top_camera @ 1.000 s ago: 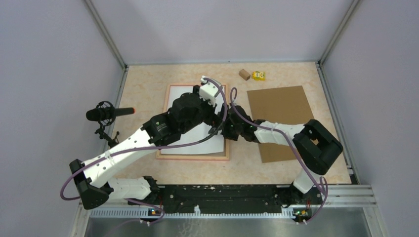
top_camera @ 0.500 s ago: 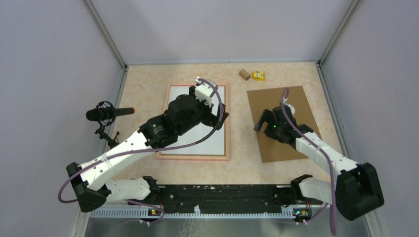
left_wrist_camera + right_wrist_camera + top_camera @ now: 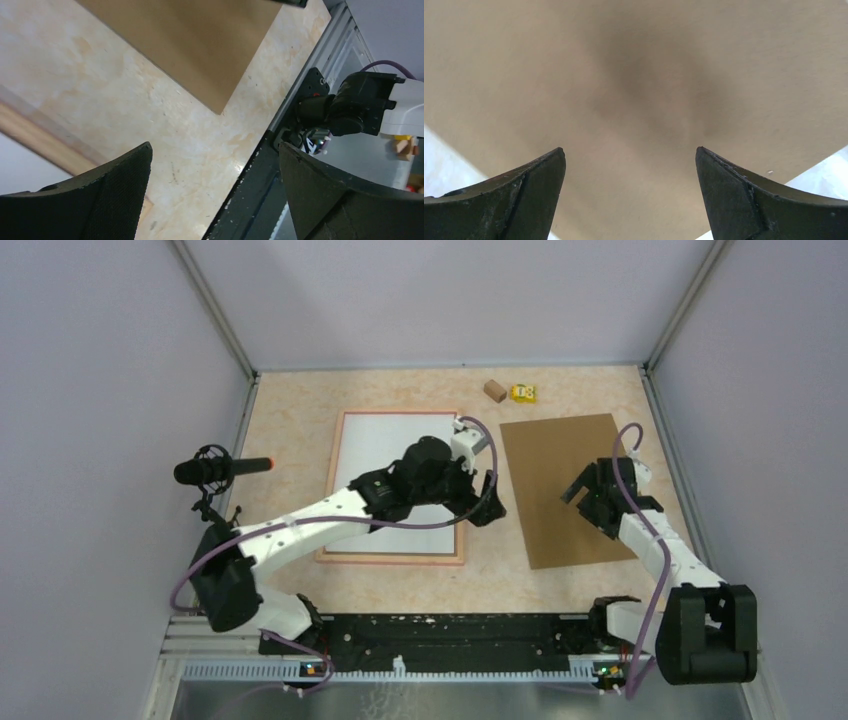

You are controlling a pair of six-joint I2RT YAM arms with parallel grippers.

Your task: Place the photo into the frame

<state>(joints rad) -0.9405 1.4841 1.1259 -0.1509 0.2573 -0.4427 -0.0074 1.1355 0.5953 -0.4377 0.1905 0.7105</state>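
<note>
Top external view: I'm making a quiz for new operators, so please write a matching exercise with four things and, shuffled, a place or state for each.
Things:
1. photo
2. backing board
3. yellow toy
4. right gripper

Places or states:
A. open, above the backing board
B. far edge, beside a small wooden block
C. white side up, inside the frame
D. flat on the table, right of the frame

Pairs: 1-C, 2-D, 3-B, 4-A.
</note>
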